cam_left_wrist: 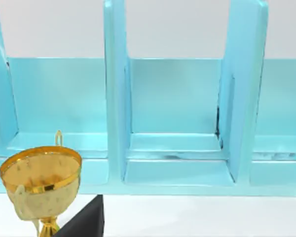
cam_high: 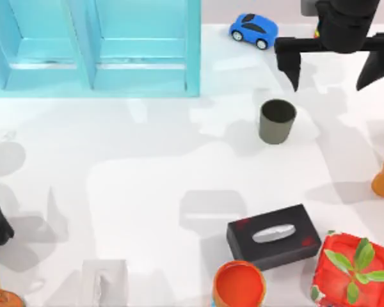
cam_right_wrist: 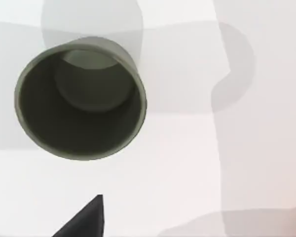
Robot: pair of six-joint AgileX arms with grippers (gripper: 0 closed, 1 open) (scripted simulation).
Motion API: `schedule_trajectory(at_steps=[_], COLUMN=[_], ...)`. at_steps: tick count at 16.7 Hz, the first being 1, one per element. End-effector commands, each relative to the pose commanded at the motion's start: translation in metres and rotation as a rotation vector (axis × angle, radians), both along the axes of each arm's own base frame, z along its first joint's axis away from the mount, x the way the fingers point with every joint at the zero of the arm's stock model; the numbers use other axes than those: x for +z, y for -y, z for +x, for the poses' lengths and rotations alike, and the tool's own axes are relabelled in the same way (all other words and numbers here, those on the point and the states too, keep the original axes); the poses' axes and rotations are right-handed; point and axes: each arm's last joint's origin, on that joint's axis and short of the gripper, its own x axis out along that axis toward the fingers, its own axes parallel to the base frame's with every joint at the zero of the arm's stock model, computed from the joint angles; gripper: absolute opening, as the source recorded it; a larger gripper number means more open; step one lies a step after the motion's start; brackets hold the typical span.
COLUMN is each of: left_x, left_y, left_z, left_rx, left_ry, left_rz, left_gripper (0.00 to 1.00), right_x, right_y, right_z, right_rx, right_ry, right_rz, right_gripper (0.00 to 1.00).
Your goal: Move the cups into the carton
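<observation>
While the right gripper (cam_high: pixel 333 70) hangs high near the table's far right edge, its two dark fingers spread wide and holding nothing, the top view puts the dark grey-olive tapered cup (cam_high: pixel 277 121) upright on the white table (cam_high: pixel 147 192), just nearer the camera than that gripper and left of its midline. The pale blue compartmented carton (cam_high: pixel 93 48) sits at the far left, well apart from the cup. A small blue toy car (cam_high: pixel 253 30) lies beside the gripper; a black tissue box (cam_high: pixel 273 236) and a wide orange round container (cam_high: pixel 239 285) stand along the near edge. The left arm is parked at the left edge.

From the left wrist, the carton (cam_left_wrist: pixel 175 113) shows its open bays, with a gold trophy cup (cam_left_wrist: pixel 41 185) in front.

From the right wrist, the cup (cam_right_wrist: pixel 80 98) is seen from above, empty.

I judge this the approach to the first grasp: next the gripper must shift over the cup and descend with a finger on each side of the wall.
</observation>
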Motion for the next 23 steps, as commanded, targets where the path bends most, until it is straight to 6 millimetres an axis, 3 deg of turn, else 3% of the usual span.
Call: schedule_trajectory(at_steps=[3,9,11,17,19,23], left_x=[0.0,0.0,0.0,0.0,0.0,0.0], left_y=[0.0,0.0,0.0,0.0,0.0,0.0], left_z=[0.0,0.0,0.0,0.0,0.0,0.0], left_rx=[0.0,0.0,0.0,0.0,0.0,0.0], left_ry=[0.0,0.0,0.0,0.0,0.0,0.0], left_rz=[0.0,0.0,0.0,0.0,0.0,0.0], left_gripper=[1.0,1.0,1.0,1.0,1.0,1.0], right_x=[0.002,-0.001,-0.017,-0.087,-0.097,-0.097], right_y=[-0.025,-0.024,-0.025,-0.026,-0.026,-0.026], right_z=[-0.001,0.0,0.003,0.01,0.009,0.009], right_rx=[0.005,0.004,0.005,0.005,0.005,0.005], right_ry=[0.041,0.04,0.038,0.045,0.042,0.042], right_rz=[0.03,0.03,0.029,0.031,0.03,0.03], right_gripper=[1.0,1.0,1.0,1.0,1.0,1.0])
